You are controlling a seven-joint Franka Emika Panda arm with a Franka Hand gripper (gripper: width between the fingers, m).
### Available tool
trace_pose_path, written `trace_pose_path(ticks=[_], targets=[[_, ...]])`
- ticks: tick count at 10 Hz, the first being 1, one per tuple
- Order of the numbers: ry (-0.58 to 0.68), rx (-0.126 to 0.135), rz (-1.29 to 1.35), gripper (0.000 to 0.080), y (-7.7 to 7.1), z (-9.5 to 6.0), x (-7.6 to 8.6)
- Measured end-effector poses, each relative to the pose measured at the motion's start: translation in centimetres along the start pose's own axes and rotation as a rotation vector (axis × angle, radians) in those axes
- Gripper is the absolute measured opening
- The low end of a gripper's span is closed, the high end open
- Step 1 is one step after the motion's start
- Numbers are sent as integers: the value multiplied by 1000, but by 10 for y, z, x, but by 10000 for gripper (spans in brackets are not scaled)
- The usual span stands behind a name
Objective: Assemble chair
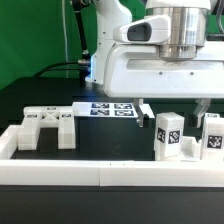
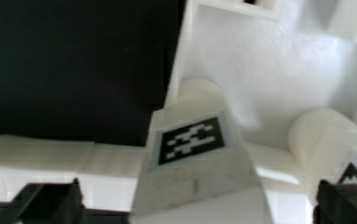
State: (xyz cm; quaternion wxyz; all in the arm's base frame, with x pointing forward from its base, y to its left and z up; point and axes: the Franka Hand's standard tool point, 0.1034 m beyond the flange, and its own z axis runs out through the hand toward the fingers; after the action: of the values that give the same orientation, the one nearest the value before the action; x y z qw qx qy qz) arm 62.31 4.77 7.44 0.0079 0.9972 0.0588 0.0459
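Note:
A chunky white chair block with black-and-white tags (image 1: 168, 135) stands upright near the front rail, at the exterior view's right. A second tagged block (image 1: 213, 136) stands just beside it at the right edge. A slotted white chair piece (image 1: 45, 127) stands at the exterior view's left. My gripper (image 1: 174, 110) hangs open just above the first block, one finger on each side. In the wrist view that block (image 2: 193, 140) fills the gap between my dark fingertips (image 2: 50, 202), with free space on both sides. A rounded white part (image 2: 321, 140) sits next to it.
The marker board (image 1: 112, 108) lies flat behind the parts, mid table. Long white border rails (image 1: 105, 174) run along the front and left of the black table. The robot's white base stands at the back.

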Motion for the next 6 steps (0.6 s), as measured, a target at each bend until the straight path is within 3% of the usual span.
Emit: trace_pose_path(ticks=[1,3,4,5,6], targets=[[-1,0,13,649,0,0,0],[-2,0,44,402,0,1,-1],[-2,-1,45,402,0,1,-1],[-2,1,91,288,0,2,-1],[-3,1,198,288,0,2,-1]])
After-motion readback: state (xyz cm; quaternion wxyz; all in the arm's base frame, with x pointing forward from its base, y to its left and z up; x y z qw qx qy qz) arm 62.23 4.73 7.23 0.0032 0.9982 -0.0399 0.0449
